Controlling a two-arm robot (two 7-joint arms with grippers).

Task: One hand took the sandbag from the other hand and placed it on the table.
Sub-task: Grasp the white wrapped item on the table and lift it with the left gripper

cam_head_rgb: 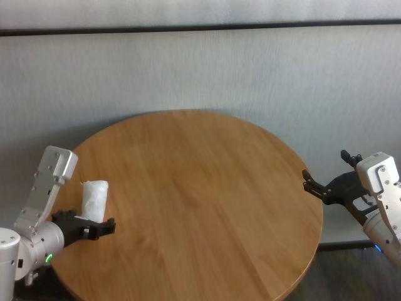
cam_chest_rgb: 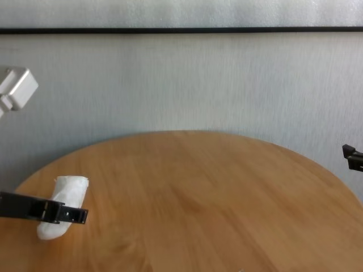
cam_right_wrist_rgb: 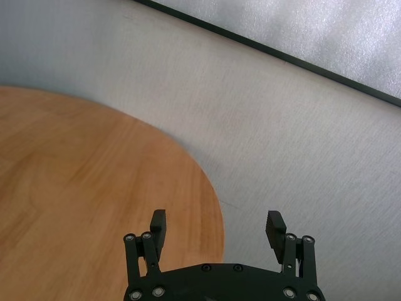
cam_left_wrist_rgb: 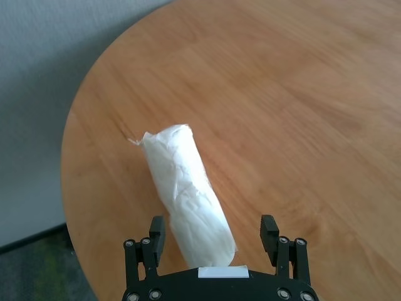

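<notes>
The white crinkled sandbag (cam_head_rgb: 94,199) lies on the round wooden table (cam_head_rgb: 207,188) near its left edge. My left gripper (cam_head_rgb: 99,219), the one with the green ring, is open, with a finger on each side of the bag's near end. In the left wrist view the sandbag (cam_left_wrist_rgb: 188,194) runs away from the gripper (cam_left_wrist_rgb: 213,229) between its spread fingers. It also shows in the chest view (cam_chest_rgb: 63,205). My right gripper (cam_head_rgb: 326,169), with the blue ring, hangs open and empty just off the table's right edge; the right wrist view shows it (cam_right_wrist_rgb: 214,222) over the rim.
A grey wall with a dark horizontal strip (cam_head_rgb: 200,28) stands behind the table. Bare wood (cam_chest_rgb: 198,192) stretches from the sandbag across to the right edge. Floor shows beyond the table's rim (cam_left_wrist_rgb: 37,263).
</notes>
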